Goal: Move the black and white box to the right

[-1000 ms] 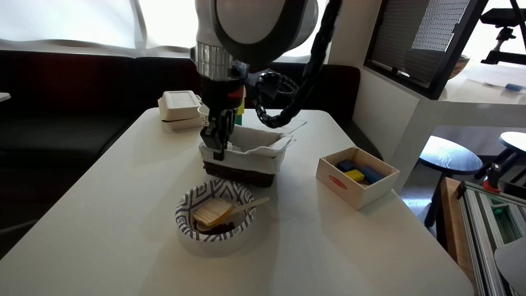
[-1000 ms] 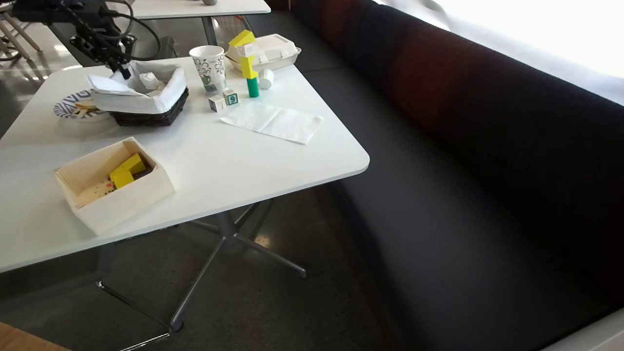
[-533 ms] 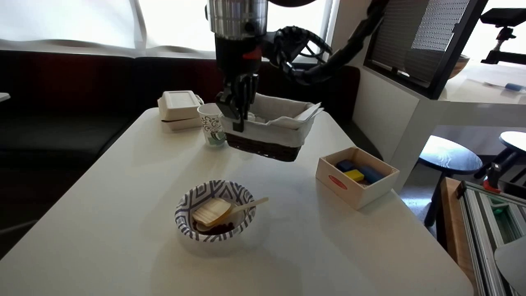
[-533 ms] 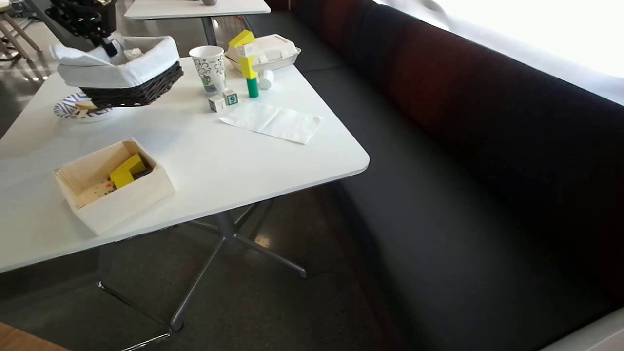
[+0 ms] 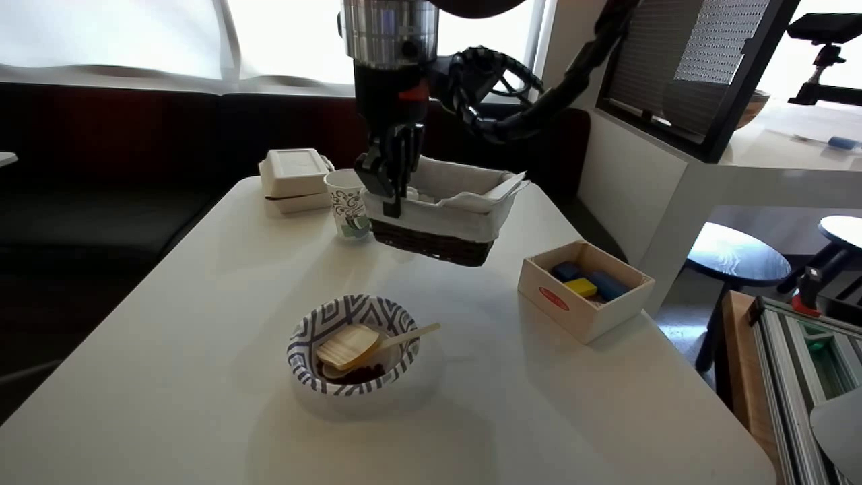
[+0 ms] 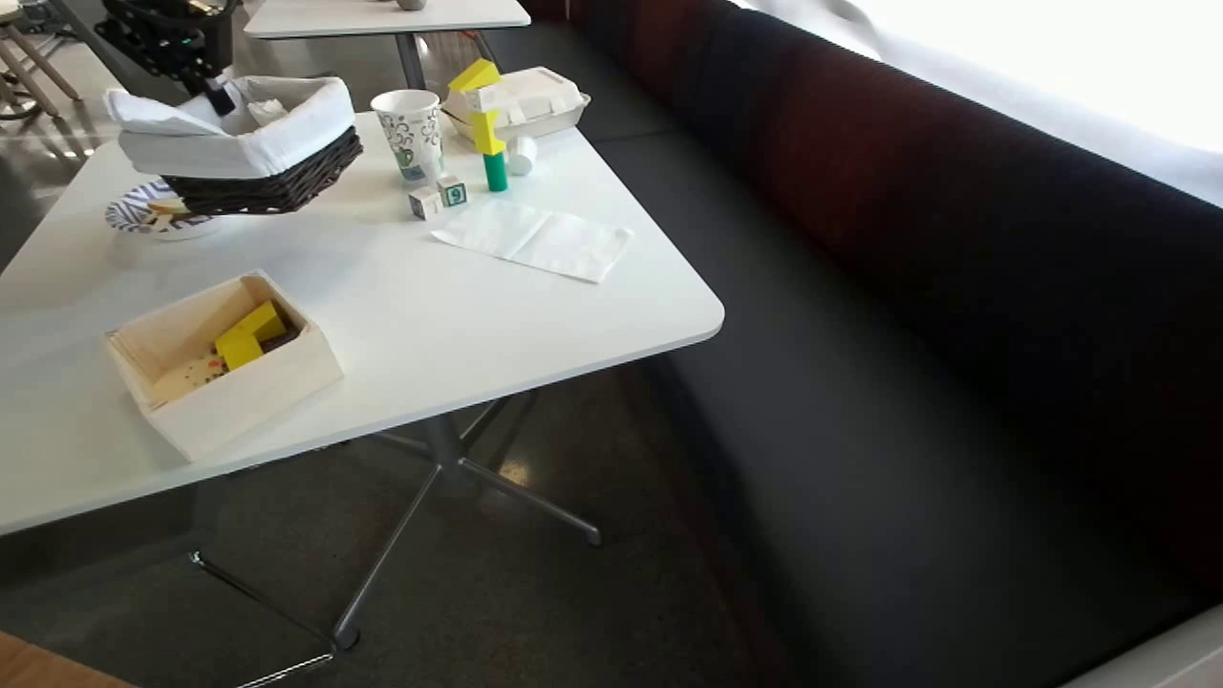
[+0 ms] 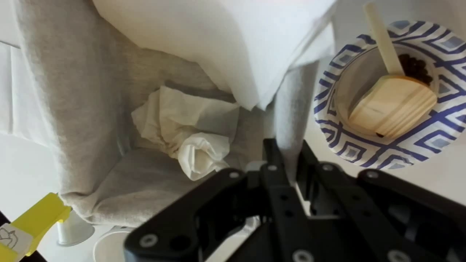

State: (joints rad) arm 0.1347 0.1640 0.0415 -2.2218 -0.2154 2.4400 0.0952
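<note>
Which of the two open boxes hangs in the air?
The dark woven box with white lining: the gripper holds it up, while the light wooden box rests on the table.

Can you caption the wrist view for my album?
The gripper pinches the rim of a cloth-lined basket with crumpled paper inside, a patterned bowl below to the side.

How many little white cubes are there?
3: the green-marked cube and another cube near the paper cup, a third cube in the block tower. More may hide behind the basket.
</note>
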